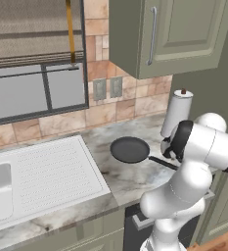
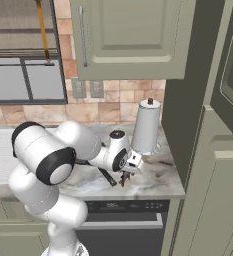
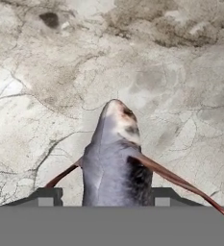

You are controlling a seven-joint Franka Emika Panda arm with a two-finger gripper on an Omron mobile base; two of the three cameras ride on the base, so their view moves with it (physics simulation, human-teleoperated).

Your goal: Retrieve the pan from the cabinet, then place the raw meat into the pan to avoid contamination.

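Showing the grasp on the raw meat (image 3: pixel 114 158), the hand view placed the small grey fish between the two dark finger tips, its body rising up the picture from the gap and its pale-tipped end lying toward the far part of the marble counter (image 3: pixel 180 57). Its long axis ran along the gripper's line of sight, across the line joining the finger tips; thin reddish fins splayed out to either side. Which end was head and which tail could not be read with certainty. The gripper (image 2: pixel 124 179) hung low over the counter, just in front of the paper-towel roll (image 2: pixel 147 127), its jaws set either side of the fish but with contact not clearly shown; whether they were clamped could not be told. The pan (image 1: pixel 130 149) lay on the counter beside the draining board (image 1: pixel 47 171), its handle pointing toward the arm, so retrieval from the cabinet (image 2: pixel 215 165) was judged complete. The step in hand was judged to be seizing the fish; the next move would call for a firm hold, a lift clear of the counter and a carry over the pan's bowl before release.
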